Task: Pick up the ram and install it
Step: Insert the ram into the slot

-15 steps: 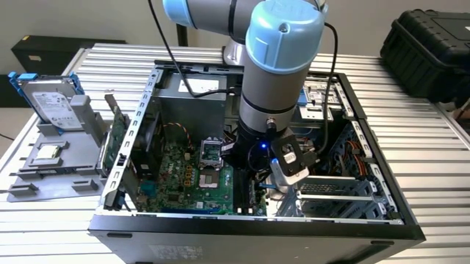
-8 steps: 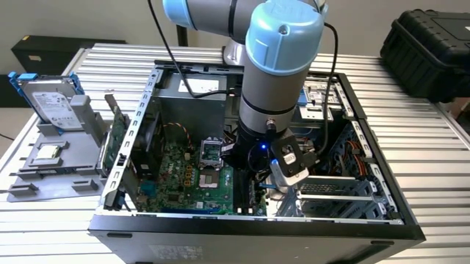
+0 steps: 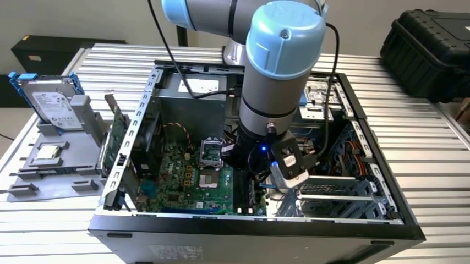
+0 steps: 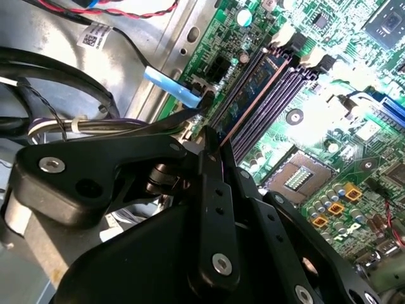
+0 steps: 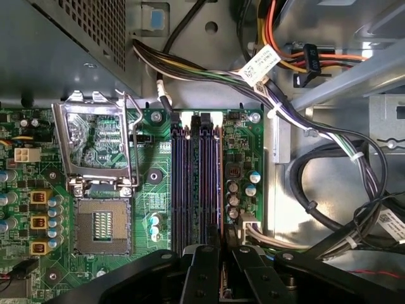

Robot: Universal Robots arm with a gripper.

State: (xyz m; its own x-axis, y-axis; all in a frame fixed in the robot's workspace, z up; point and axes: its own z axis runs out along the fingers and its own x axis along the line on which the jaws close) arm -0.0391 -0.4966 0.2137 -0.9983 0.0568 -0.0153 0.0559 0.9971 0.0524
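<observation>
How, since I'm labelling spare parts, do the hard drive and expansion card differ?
The hard drive is silver, blue-framed; the expansion card is green. The hard drive shows its broad face; the expansion card stands edge-on. Both stand on edge beside the computer case.

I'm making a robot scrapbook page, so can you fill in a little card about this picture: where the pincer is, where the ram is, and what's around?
Pincer: low inside the open computer case, over the memory slots
Ram: appears to sit on edge in one slot, with the pincer tip at one end
Beside the slots: open processor socket
Outside the case: hard drive in a blue frame, on a grey stand
</observation>
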